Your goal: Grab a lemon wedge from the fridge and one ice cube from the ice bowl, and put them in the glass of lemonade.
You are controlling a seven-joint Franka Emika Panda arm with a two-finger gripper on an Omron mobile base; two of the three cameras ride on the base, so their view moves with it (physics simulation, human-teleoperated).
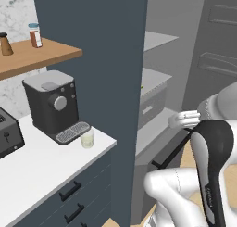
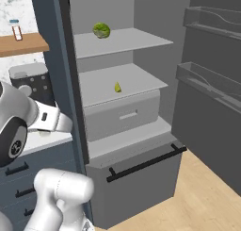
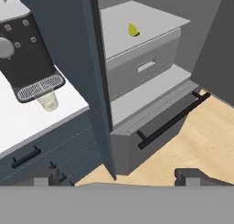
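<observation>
The fridge (image 2: 150, 60) stands open, its door swung out to the right. A tiny yellow-green lemon wedge (image 2: 117, 87) lies on the middle shelf above a drawer, and the hand view has the lemon wedge (image 3: 133, 29) near its top. The glass of lemonade (image 1: 87, 139) sits on the white counter just in front of the coffee machine; in the hand view the glass (image 3: 48, 101) is at the left. My gripper (image 3: 118, 178) is open and empty, well back from the fridge (image 3: 141, 65) and low, over the floor. The ice bowl and ice cube are out of view.
A dark coffee machine (image 1: 53, 105) and a toaster (image 1: 7, 135) stand on the counter. A dark blue cabinet panel (image 1: 92, 59) separates counter and fridge. A round leafy green ball (image 2: 101, 30) rests on the top shelf. The bottom freezer drawer's black bar handle (image 2: 146, 163) juts forward.
</observation>
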